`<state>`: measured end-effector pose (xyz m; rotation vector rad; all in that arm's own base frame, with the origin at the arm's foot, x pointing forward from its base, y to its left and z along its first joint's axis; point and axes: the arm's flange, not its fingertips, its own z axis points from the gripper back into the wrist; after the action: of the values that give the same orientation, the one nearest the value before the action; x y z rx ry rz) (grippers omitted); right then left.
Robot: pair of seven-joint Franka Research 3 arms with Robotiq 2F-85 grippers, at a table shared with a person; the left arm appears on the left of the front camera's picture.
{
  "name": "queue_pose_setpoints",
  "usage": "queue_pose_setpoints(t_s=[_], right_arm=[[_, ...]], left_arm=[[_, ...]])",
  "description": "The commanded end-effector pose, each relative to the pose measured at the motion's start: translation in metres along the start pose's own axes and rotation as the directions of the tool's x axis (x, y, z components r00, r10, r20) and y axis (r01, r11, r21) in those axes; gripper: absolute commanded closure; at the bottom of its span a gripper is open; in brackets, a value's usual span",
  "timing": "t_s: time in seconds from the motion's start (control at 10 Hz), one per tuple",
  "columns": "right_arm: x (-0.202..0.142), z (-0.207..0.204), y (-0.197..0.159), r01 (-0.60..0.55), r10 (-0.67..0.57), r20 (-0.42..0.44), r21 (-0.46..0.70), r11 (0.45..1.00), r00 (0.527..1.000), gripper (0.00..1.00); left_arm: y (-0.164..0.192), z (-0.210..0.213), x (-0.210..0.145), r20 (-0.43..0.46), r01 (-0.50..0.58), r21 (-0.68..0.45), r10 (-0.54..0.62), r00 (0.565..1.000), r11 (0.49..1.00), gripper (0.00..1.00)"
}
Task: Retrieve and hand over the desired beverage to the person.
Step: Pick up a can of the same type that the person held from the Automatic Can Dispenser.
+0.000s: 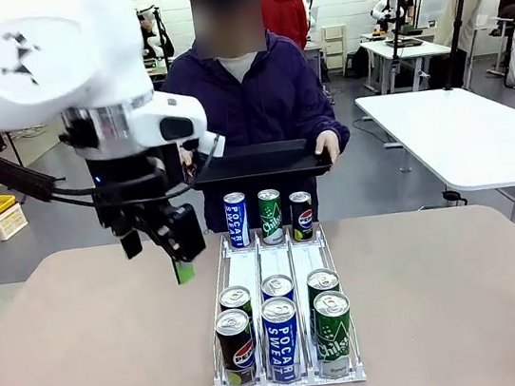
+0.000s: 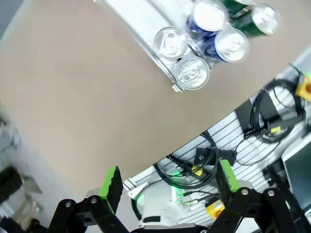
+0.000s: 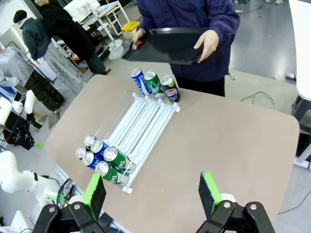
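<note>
The person (image 1: 246, 94) in a dark navy-purple jacket stands at the far side of the table and holds out a black tray (image 1: 258, 164) with both hands. A white wire rack (image 1: 245, 270) carries beverage cans. At its far end stand a Pocari Sweat can (image 1: 236, 220), a green Chilsung can (image 1: 270, 215) and a Pepsi can (image 1: 302, 215). Several more cans crowd the near end, with a Pepsi (image 1: 236, 348), a Pocari Sweat (image 1: 282, 338) and a Chilsung (image 1: 334, 331) in front. My left gripper (image 1: 158, 250) hangs open left of the rack, above the table. My right gripper (image 3: 151, 191) is open and high over the table.
The tan table (image 1: 88, 351) has bare room left and right of the rack. In the left wrist view the near cans (image 2: 194, 73) sit beyond the open left gripper (image 2: 170, 179), with cables (image 2: 194, 165) past the table edge. A white table (image 1: 461, 136) stands at the back right.
</note>
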<state>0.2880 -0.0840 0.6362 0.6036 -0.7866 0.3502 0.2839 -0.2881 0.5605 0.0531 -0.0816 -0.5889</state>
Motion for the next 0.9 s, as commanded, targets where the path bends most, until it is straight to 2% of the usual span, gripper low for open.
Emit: queue_pose_setpoints(t_s=[0.0,0.1,0.2,0.8], right_arm=[[0.001,-0.002,-0.002,-0.007,0.006,0.014,0.033,0.999,1.0,0.0],[0.001,-0.002,-0.002,-0.007,0.006,0.014,0.033,0.999,1.0,0.0],[0.001,-0.002,-0.002,-0.007,0.006,0.014,0.033,0.999,1.0,0.0],[0.001,-0.002,-0.002,-0.007,0.006,0.014,0.033,0.999,1.0,0.0]], left_arm=[[0.003,-0.009,0.014,0.047,-0.154,0.029,0.152,0.987,0.988,0.0],[0.014,-0.007,0.013,0.048,-0.108,-0.052,0.11,0.993,0.993,0.0],[-0.002,-0.005,0.004,0.007,-0.08,0.005,0.08,0.997,0.997,0.0],[-0.002,-0.005,0.004,0.007,-0.08,0.005,0.08,0.997,0.997,0.0]])
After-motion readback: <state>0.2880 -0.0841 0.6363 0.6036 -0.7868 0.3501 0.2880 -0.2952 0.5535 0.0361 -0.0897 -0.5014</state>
